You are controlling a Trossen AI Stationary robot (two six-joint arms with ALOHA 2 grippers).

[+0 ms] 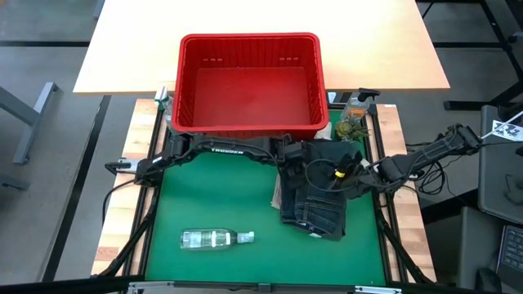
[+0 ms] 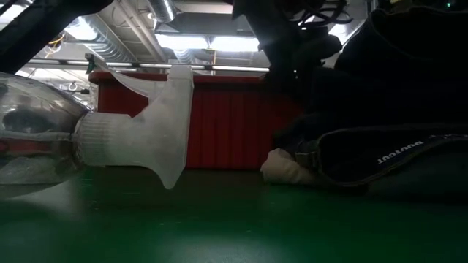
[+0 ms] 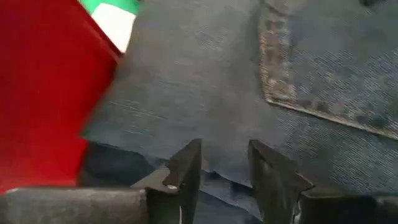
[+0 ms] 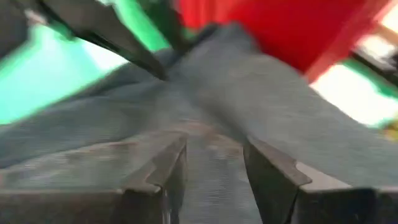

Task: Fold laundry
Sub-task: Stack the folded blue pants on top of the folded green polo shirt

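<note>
The dark blue denim jeans [image 1: 320, 200] lie bunched on the green mat [image 1: 212, 208] of the counter, right of centre, just in front of the red basket [image 1: 249, 82], whose inside shows bare. A pale scrap of cloth [image 1: 278, 194] peeks out at the left edge of the jeans. The left hand [image 3: 224, 180] reaches in from the left along the front wall of the basket, its fingers a narrow gap apart over the denim beside a stitched pocket [image 3: 329, 68]; whether they pinch any cloth cannot be told. The right hand [image 4: 211, 168] comes in from the right over the same heap, fingers partly open with blue fabric showing between them, its grip likewise unclear. A clear plastic bottle [image 1: 216, 238] lies on its side near the front left of the mat, well apart from the jeans
</note>
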